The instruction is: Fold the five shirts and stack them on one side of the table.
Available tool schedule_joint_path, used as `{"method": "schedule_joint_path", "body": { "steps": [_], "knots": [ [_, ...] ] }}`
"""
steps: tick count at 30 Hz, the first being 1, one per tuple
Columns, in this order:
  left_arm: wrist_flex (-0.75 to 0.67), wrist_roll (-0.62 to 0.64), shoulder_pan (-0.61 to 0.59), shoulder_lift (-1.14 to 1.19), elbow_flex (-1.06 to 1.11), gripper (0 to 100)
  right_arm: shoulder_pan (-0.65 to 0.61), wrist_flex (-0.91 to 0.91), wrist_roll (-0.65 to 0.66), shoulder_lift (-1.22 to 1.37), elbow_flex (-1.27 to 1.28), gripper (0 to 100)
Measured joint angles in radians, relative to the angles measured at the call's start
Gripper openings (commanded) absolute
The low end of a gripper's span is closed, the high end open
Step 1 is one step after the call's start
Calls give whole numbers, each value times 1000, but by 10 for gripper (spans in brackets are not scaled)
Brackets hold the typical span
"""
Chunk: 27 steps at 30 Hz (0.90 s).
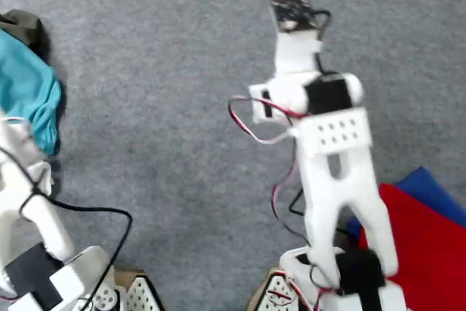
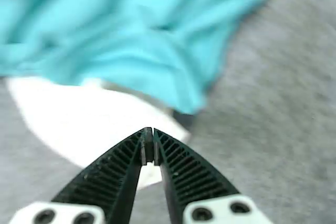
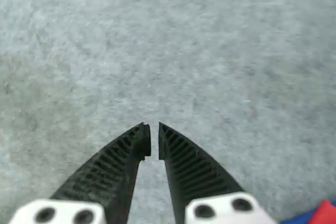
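Note:
A crumpled turquoise shirt lies at the table's left edge, with a dark olive garment behind it. In the left wrist view the turquoise shirt overlaps a white shirt. My left gripper hovers over the white shirt, shut, with nothing between its fingers. A red shirt lies on a blue shirt at the front right. My right gripper is stretched out over bare cloth at the far middle. In its own view the right gripper is shut and empty.
A grey felt cover spreads over the whole table. The left arm stands at the front left with a black cable looping beside it. Red and white wires hang from the right arm.

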Motion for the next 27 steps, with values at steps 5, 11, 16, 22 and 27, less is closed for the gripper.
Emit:
{"method": "schedule_joint_path", "body": {
  "steps": [5,11,16,22,27],
  "knots": [
    [81,-43,-175,0,-160,152,-71,41,-9,226,-242,37],
    [14,-43,-253,91,-233,157,-138,115,-9,508,-557,37],
    [-37,-43,-284,331,-321,153,-152,167,-12,717,-798,37],
    [-130,5,-287,624,-460,124,-152,259,-15,893,-1025,37],
    [-167,44,-296,698,-551,26,-152,269,-15,933,-1097,37]
  ]
}}
